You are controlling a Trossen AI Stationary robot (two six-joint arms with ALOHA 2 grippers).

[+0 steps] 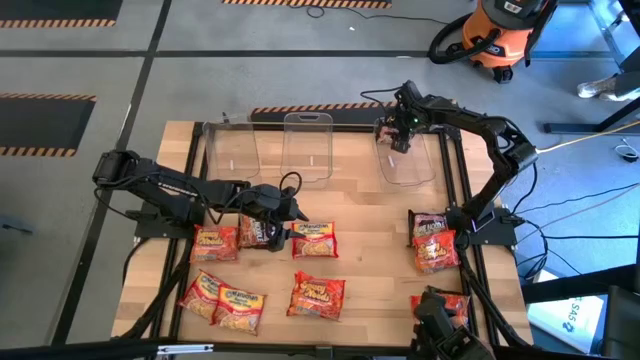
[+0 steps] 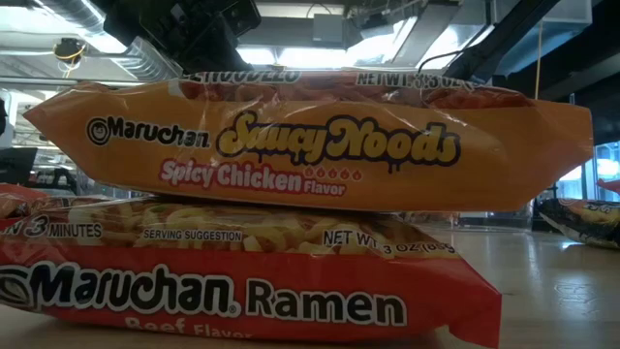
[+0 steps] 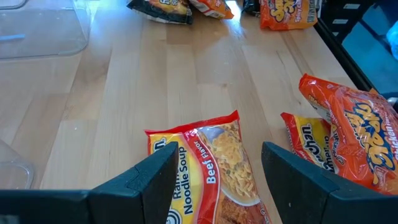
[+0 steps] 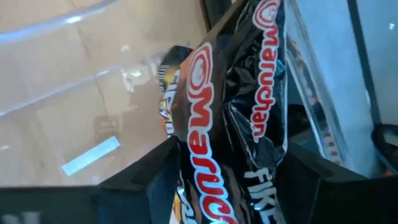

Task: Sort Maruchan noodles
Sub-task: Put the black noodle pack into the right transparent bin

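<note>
From above, the right end effector (image 1: 400, 135) hangs over the rightmost clear bin (image 1: 408, 160) at the far edge of the bench (image 1: 360, 240), while the left end effector (image 1: 291, 212) hovers above the noodle packets near the bench's middle, just beside a red packet (image 1: 315, 241) that lies a little nearer the front with its long axis across the bench. More packets lie at the front left (image 1: 222, 300), front centre (image 1: 317, 294) and in a small stack (image 1: 433, 243) by the right arm's base; two other clear bins (image 1: 306, 145) stand to the left of the first. The low view is filled by two stacked packets: an orange one (image 2: 310, 145) reading "Maruchan Saucy Noods Spicy Chicken Flavor" lying on a red one (image 2: 242, 281) reading "Maruchan Ramen", "3 minutes", "Serving suggestion" and "Beef Flavor". In the left wrist view the fingers stand wide apart with nothing gripped, straddling a red packet (image 3: 205, 168) marked "Ramen Noodle Soup, Beef Flavor", whose long axis runs lengthwise between the fingers; this arm is plainly the nearer one to it. In the right wrist view a black packet (image 4: 230, 118) printed "Maruchan" and "Fire" hangs between that arm's fingers above the bin; the fingers look parted, and I cannot tell whether they grip it or have let go. The drop into that bin seems the step in hand.
</note>
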